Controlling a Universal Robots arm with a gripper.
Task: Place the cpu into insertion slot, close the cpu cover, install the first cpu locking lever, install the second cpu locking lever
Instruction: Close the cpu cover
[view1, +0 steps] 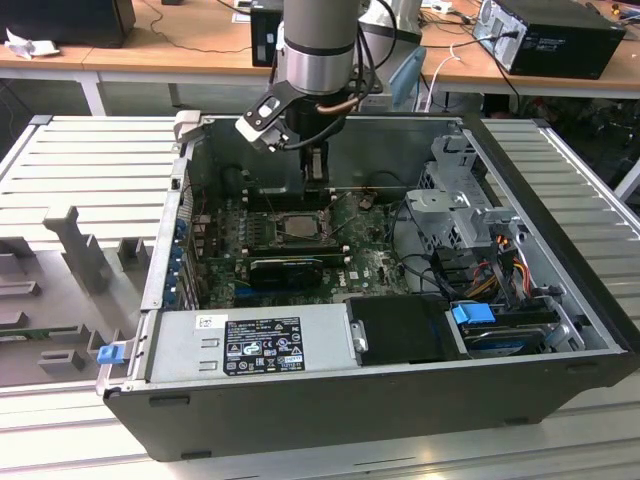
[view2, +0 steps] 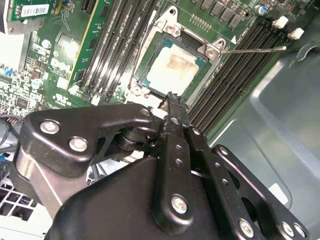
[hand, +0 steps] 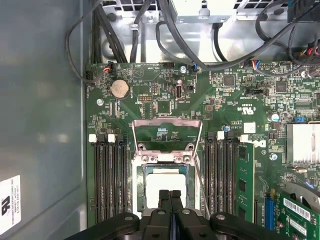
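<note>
Plainly, the small flat square cpu with its pale silver metal top (hand: 164, 186) lies face up in the dark-framed square insertion slot (hand: 141, 172) on the green motherboard (hand: 150, 85), at about ten o'clock from the middle of the dark computer case (view1: 350, 400) in the exterior view. Being square, it has no long axis. We judge it light, stiff and fragile underneath, best held by its edges. The thin silver metal cpu cover (hand: 167, 121) is swung open. The black gripper (hand: 170, 194) hangs over the chip's edge, fingers pressed together on nothing.
</note>
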